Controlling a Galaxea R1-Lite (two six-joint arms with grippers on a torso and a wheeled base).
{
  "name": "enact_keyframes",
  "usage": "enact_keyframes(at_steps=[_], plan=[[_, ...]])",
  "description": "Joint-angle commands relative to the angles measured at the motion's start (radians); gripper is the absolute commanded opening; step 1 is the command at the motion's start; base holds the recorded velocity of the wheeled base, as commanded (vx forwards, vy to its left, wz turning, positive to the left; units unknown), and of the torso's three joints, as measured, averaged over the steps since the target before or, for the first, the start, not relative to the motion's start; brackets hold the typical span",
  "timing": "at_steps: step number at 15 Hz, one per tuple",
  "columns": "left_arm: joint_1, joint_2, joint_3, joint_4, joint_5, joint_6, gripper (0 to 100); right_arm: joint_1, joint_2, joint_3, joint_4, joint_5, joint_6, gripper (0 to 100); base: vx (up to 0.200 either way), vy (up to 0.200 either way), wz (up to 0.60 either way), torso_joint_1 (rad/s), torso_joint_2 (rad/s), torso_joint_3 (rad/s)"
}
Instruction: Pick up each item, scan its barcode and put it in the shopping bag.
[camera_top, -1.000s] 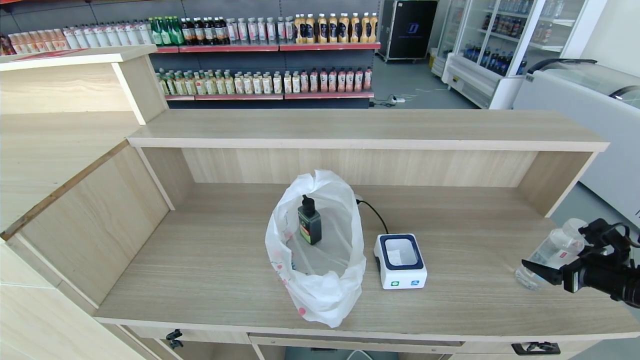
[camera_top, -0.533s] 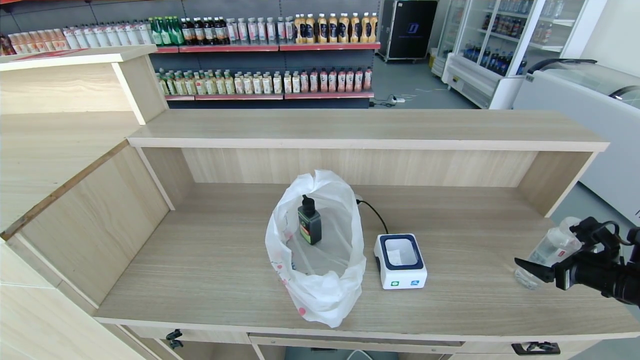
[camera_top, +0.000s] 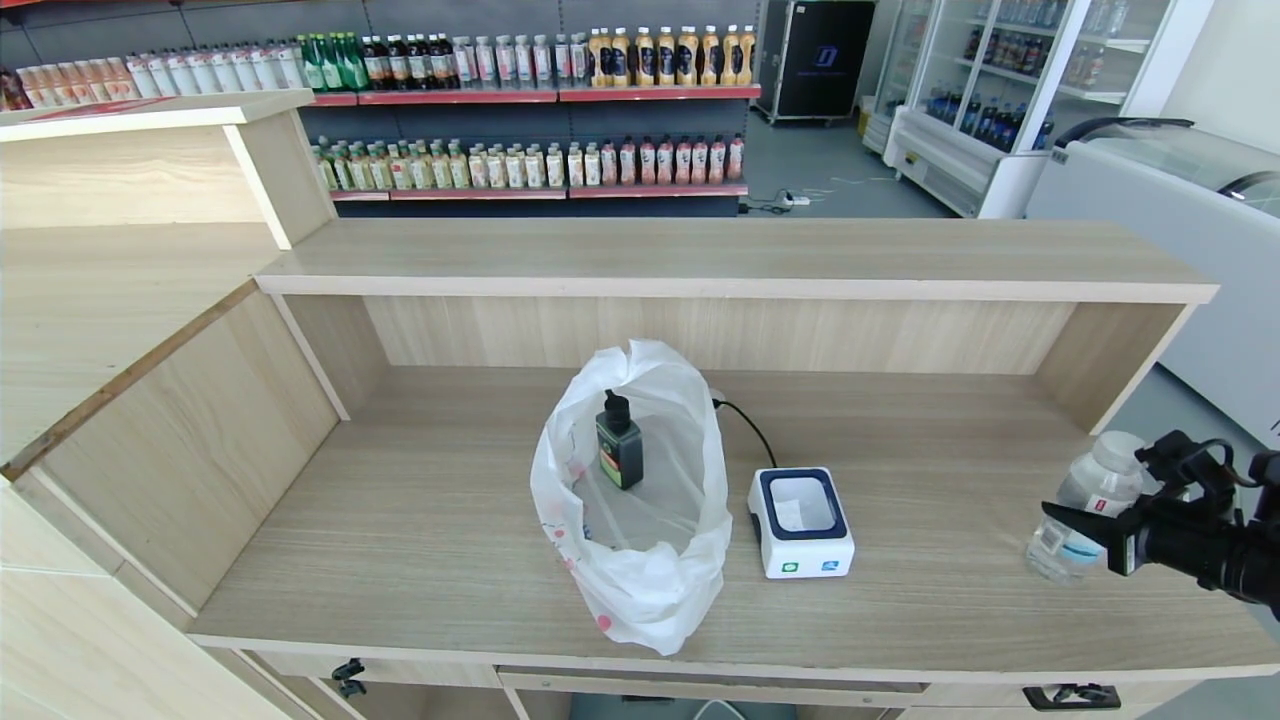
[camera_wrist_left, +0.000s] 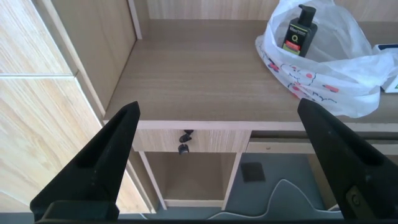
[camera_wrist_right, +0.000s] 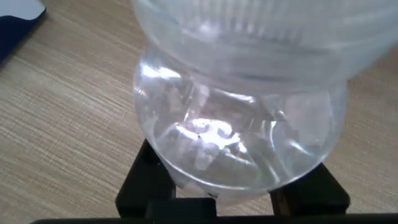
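A clear water bottle (camera_top: 1088, 500) stands nearly upright at the right end of the wooden counter (camera_top: 930, 440), with my right gripper (camera_top: 1108, 500) closing on its body. The right wrist view shows the bottle (camera_wrist_right: 242, 124) close up between the black fingers (camera_wrist_right: 146, 190). A white shopping bag (camera_top: 640, 560) stands open at mid-counter with a dark bottle (camera_top: 619, 445) upright inside. The white and blue barcode scanner (camera_top: 800, 520) sits just right of the bag. My left gripper (camera_wrist_left: 217, 112) hangs open off the counter's front left edge, the bag (camera_wrist_left: 323, 62) and dark bottle (camera_wrist_left: 297, 34) beyond it.
A raised shelf (camera_top: 740, 260) runs along the back of the counter, with side walls at both ends. The scanner's black cable (camera_top: 745, 425) trails behind the bag. Bare countertop lies between scanner and water bottle. Drawers with handles (camera_top: 1070, 695) sit under the front edge.
The water bottle has gone from leaning over to nearly upright in my right gripper, which shifted slightly. Bag, scanner and left arm stay as they were.
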Motion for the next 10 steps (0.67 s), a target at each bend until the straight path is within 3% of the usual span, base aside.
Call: enact_keyframes(at_steps=[1,6,8,10], plan=[[0.000,0.002,0.000,0.000,0.000,0.000,100,0.000,-0.001,-0.001,0.000,0.000,-0.001,0,0.000,0.000,0.00,0.000,0.00,0.000],[0.000,0.002,0.000,0.000,0.000,0.000,100,0.000,-0.001,-0.007,0.000,0.000,0.001,0,0.000,0.000,0.00,0.000,0.00,0.000],[0.000,0.002,0.000,0.000,0.000,0.000,100,0.008,-0.017,-0.015,0.001,0.000,0.057,0,0.000,0.000,0.00,0.000,0.00,0.000],[0.000,0.002,0.000,0.000,0.000,0.000,100,0.042,-0.086,-0.016,0.009,0.005,0.208,0,0.000,0.000,0.00,0.000,0.00,0.000]])
